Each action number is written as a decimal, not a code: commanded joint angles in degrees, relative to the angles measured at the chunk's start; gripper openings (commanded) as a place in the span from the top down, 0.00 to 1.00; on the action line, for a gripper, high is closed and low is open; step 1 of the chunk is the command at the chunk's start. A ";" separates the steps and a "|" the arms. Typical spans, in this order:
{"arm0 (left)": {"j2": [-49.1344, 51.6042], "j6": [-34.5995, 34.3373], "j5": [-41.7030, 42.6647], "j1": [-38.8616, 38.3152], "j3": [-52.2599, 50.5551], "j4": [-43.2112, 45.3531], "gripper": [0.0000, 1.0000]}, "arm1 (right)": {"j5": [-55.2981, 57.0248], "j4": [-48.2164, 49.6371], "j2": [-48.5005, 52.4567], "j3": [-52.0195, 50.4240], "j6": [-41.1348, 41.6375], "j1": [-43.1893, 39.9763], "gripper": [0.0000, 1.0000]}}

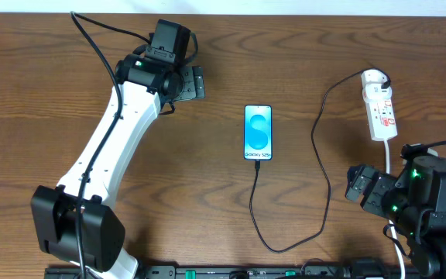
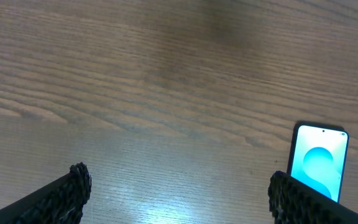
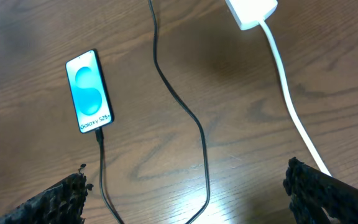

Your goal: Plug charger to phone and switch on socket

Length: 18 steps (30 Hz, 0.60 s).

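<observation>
The phone lies flat mid-table with its blue screen lit; it also shows in the left wrist view and the right wrist view. The black charger cable has its tip in the phone's near end, loops toward me and runs up to the white socket strip at the far right, where its plug sits in the top outlet. My left gripper is open and empty, left of the phone. My right gripper is open and empty, right of the cable loop and near the strip's end.
The strip's white cord runs from its near end down toward my right arm; it shows in the right wrist view. A black rail lies along the table's front edge.
</observation>
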 commanded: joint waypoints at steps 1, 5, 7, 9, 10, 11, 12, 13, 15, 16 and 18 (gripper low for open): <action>0.24 0.52 -0.76 0.15 -0.22 -0.26 0.08 | 0.72 -0.04 -0.28 -0.44 -0.63 0.63 0.01; 0.24 0.52 -0.76 0.15 -0.22 -0.26 0.08 | 0.70 2.64 -1.81 -2.01 -5.42 0.61 0.01; 0.24 0.52 -0.76 0.15 -0.22 -0.26 0.08 | 0.68 5.62 -4.20 -4.46 -9.11 0.61 0.01; 0.24 0.55 -0.76 0.15 -0.22 -0.26 0.08 | 0.70 8.81 -7.32 -7.76 -11.02 0.55 0.01; 0.24 0.52 -0.76 0.15 -0.22 -0.26 0.08 | 0.66 10.80 -9.20 -9.75 -11.80 0.55 0.01; 0.24 0.52 -0.76 0.15 -0.22 -0.26 0.08 | 0.63 12.59 -10.73 -11.45 -12.20 0.55 0.01; 0.24 0.52 -0.76 0.15 -0.22 -0.26 0.08 | -0.02 16.13 -13.94 -14.97 -13.86 0.55 0.01; 0.24 0.52 -0.76 0.15 -0.22 -0.26 0.08 | -0.70 17.44 -15.30 -16.50 -14.99 0.55 0.01; 0.24 0.52 -0.76 0.15 -0.22 -0.26 0.08 | -2.75 23.04 -19.98 -22.18 -18.84 0.55 0.01; 0.24 0.52 -0.76 0.15 -0.22 -0.26 0.08 | -2.99 24.46 -21.03 -23.61 -19.43 0.55 0.01; 0.24 0.55 -0.76 0.15 -0.22 -0.26 0.08 | -2.93 30.12 -24.98 -28.81 -19.76 0.55 0.01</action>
